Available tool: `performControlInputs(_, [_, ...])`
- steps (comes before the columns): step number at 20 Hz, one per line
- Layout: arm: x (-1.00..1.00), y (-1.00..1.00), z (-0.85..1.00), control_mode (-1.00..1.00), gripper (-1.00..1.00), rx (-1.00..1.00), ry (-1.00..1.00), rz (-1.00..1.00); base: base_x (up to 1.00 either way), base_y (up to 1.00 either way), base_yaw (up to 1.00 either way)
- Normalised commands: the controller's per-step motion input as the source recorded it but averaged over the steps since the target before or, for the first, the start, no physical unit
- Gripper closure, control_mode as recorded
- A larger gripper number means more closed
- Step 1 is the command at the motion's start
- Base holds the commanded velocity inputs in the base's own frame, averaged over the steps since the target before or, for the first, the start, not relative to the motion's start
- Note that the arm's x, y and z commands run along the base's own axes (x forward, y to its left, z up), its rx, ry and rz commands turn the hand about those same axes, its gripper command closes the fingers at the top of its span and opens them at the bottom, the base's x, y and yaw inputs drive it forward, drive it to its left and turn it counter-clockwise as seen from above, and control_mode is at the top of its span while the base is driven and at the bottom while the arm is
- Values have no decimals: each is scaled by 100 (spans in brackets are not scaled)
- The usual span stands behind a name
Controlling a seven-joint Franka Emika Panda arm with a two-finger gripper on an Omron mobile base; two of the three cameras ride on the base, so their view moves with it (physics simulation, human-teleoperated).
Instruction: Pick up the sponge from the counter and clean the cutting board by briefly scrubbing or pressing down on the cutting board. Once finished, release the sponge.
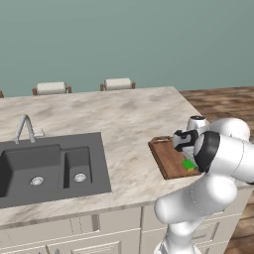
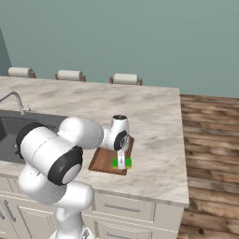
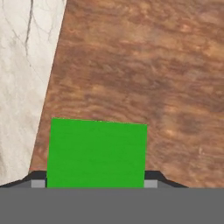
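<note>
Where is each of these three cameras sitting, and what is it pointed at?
Left base view: behind the arm to its left, looking over the counter and sink; arm at lower right.
Right base view: behind to its right, same counter; arm at lower left, gripper on the sponge.
Hand view: on the hand, looking down at the sponge on the cutting board.
All three share sponge and board.
</note>
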Motion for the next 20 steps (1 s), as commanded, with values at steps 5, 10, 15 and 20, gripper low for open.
performControlInputs(5, [22,12,-19,-100,100,2,-20,6,0,0,0])
performControlInputs(10, [39,13,-8,-100,100,5,-14,1,0,0,0])
performControlInputs(15, [59,16,0,-100,100,6,-1,0,0,0,0])
performControlInputs(20, [70,17,0,-100,100,4,0,0,0,0,0])
